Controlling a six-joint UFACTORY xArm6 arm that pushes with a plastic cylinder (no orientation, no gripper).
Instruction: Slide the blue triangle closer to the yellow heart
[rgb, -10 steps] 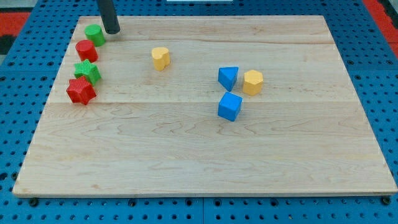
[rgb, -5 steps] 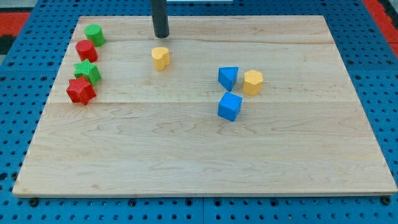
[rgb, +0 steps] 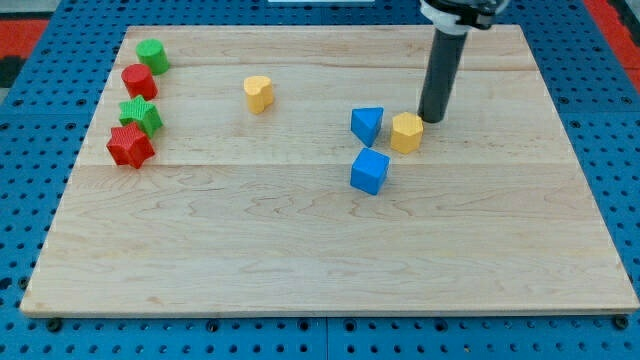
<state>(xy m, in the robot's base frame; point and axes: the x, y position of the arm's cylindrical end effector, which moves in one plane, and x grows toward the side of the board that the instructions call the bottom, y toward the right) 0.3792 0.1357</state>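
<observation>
The blue triangle (rgb: 367, 125) lies right of the board's middle. The yellow heart (rgb: 258, 93) lies up and to its left, well apart from it. A yellow hexagon (rgb: 406, 132) sits just right of the blue triangle. My tip (rgb: 432, 118) stands just above and right of the yellow hexagon, close to it, and right of the blue triangle. A blue cube (rgb: 369, 171) lies just below the triangle.
Along the board's left edge lie a green cylinder (rgb: 152, 55), a red cylinder (rgb: 138, 80), a green star (rgb: 140, 114) and a red star (rgb: 129, 146). The wooden board (rgb: 300, 250) rests on a blue pegboard.
My tip has swept from the board's top left, past the yellow heart, to the right beside the yellow hexagon. No block has moved.
</observation>
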